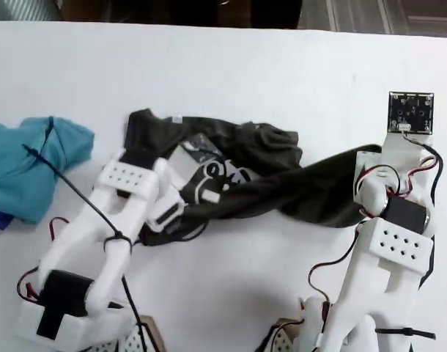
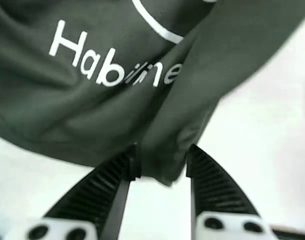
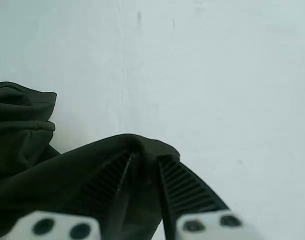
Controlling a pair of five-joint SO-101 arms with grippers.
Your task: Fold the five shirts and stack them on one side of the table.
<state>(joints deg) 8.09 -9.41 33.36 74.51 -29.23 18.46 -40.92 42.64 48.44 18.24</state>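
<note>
Two hands are at the dark shirt (image 1: 260, 169), crumpled in the middle of the desk (image 1: 245, 66): the left hand (image 2: 161, 160) is open around its hem, the right hand (image 3: 146, 162) clenches a fold. Once both grip it, draw them apart evenly to flatten the cloth before folding, clear of the teal shirt (image 1: 26, 165) at the left edge.

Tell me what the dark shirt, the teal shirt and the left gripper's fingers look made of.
The dark shirt: soft matte knit, probably cotton jersey; it drapes in loose folds and carries white print. The teal shirt: similar soft cloth, crumpled. The fingers of the left gripper: hard black plastic, matte, with fine ridges; possibly printed.
</note>
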